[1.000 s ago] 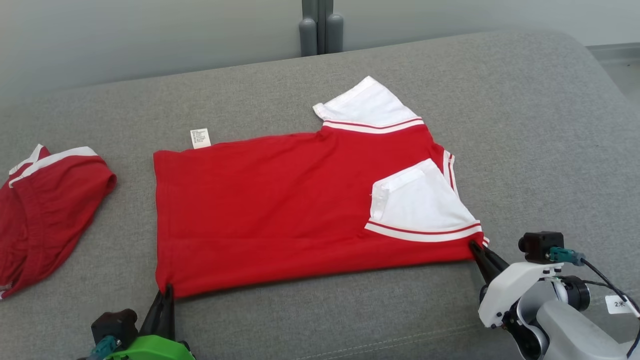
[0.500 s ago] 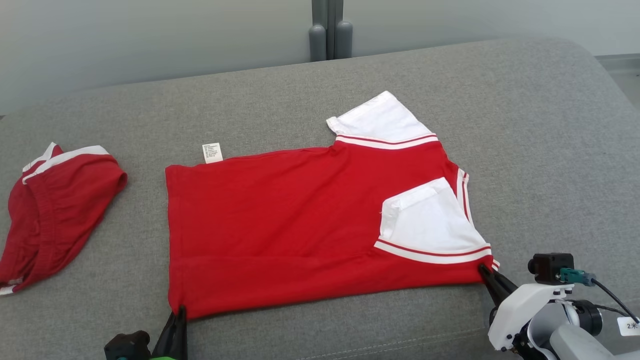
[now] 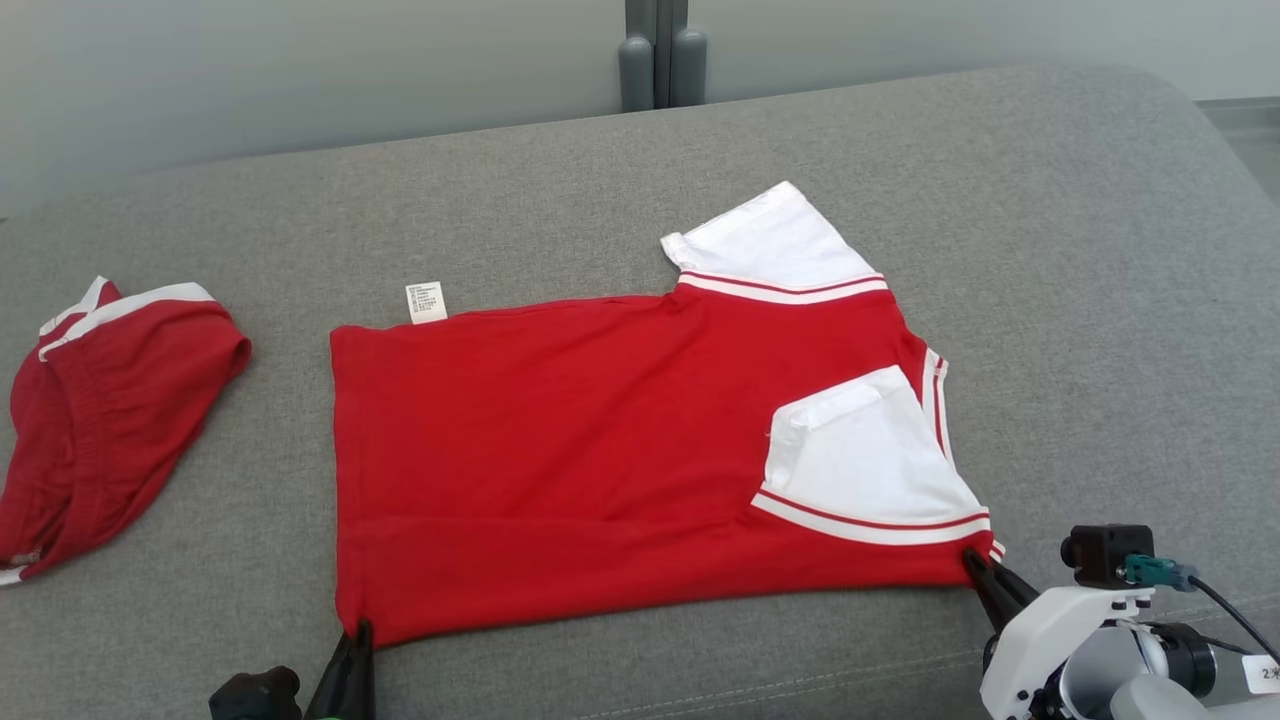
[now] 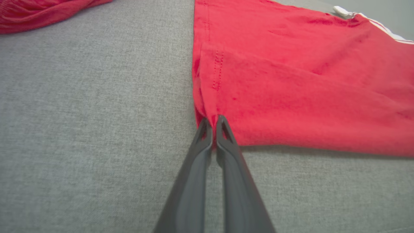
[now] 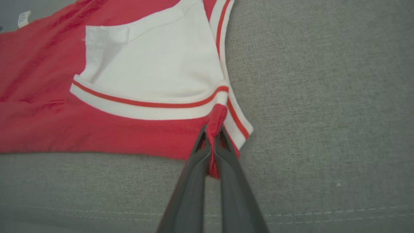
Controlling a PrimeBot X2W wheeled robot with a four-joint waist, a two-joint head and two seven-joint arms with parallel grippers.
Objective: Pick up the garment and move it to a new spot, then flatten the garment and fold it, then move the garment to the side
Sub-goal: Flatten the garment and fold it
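The garment (image 3: 600,460) is a red shirt with white sleeves and red-and-white trim, lying flat and folded lengthwise on the grey cushion. My left gripper (image 3: 362,630) is shut on its near left hem corner; the left wrist view shows the red cloth (image 4: 291,97) pinched between the tips of the left gripper (image 4: 213,121). My right gripper (image 3: 972,558) is shut on the near right corner by the shoulder. In the right wrist view a red fold (image 5: 215,121) is caught between the tips of the right gripper (image 5: 212,131), just below the white sleeve (image 5: 155,64).
A second red garment with white trim (image 3: 95,420) lies bunched at the left of the cushion (image 3: 1100,300). A white care label (image 3: 426,302) sticks out at the shirt's far edge. Beyond the cushion's back edge stand a grey wall and a dark post (image 3: 660,55).
The head view has shifted, so the whole scene sits lower and to the right. Both grippers still pinch the same corners; the shirt's near edge lies closer to me.
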